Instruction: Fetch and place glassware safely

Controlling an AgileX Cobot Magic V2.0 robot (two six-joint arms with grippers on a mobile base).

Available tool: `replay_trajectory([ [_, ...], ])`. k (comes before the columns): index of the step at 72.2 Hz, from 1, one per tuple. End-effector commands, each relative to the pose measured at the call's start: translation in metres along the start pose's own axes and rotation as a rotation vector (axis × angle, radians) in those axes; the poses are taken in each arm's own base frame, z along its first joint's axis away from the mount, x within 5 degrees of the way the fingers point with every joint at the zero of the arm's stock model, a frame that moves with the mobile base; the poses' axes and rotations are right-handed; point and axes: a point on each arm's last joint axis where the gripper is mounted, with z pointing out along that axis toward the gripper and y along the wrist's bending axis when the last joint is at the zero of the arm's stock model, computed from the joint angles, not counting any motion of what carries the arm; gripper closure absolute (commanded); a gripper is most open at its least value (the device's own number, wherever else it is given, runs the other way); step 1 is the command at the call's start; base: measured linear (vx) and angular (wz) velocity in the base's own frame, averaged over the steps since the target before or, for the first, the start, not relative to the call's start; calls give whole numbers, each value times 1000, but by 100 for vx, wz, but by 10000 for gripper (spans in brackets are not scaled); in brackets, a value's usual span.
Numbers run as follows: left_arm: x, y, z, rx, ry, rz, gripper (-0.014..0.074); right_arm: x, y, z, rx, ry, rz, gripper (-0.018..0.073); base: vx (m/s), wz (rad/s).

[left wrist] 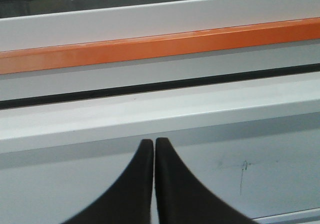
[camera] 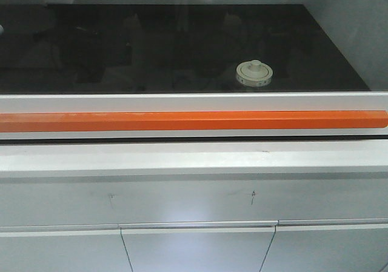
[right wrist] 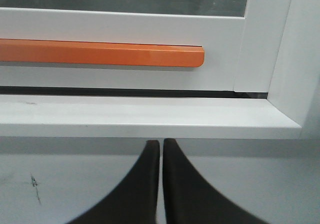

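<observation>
Both pincers closed in front of a white cabinet, jar on the black top beyond

White painted metal fills most of every view: a cabinet front (camera: 194,199) with a flat ledge (camera: 194,157) running across it and lower door panels (camera: 197,248) divided by thin seams. Above the ledge a thin dark gap runs the full width. Over the gap is a white frame rail carrying a long, smooth orange bar (camera: 194,120) with a glossy face and a rounded right end.

The left gripper (left wrist: 154,143) has its two fingers (left wrist: 135,184) pressed together, only a hairline between the tips. It holds nothing and touches nothing. The fingers are dark, matte and curved, widening toward the bottom of the view. They point at the plain white panel just under the ledge, near a faint pencil mark (left wrist: 243,171).

The right gripper (right wrist: 161,143) is likewise closed and empty, with a thin slit between the tips. It faces the same panel farther right, below the bar's end and near the upright corner post (right wrist: 300,59).

Neither arm shows in the front view, so their pose beyond the fingers cannot be told.

The jar (camera: 254,74) stands on the shiny black top (camera: 121,48) above the rail, right of centre and close to its front edge. Its round cream lid, with a central knob, is nearly all that shows. It stands well apart from both grippers.
</observation>
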Motion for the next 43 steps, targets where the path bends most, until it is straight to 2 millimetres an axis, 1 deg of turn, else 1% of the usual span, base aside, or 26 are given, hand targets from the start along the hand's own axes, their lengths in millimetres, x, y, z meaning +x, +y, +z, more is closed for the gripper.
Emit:
replay_trajectory([
  [1, 2, 0, 1, -2, -56, -11, 594, -1, 1, 0, -1, -66, -8, 559, 0, 0],
  [43, 1, 0, 1, -3, -64, -11, 594, -1, 0, 0, 1, -69, -28, 559, 0, 0],
])
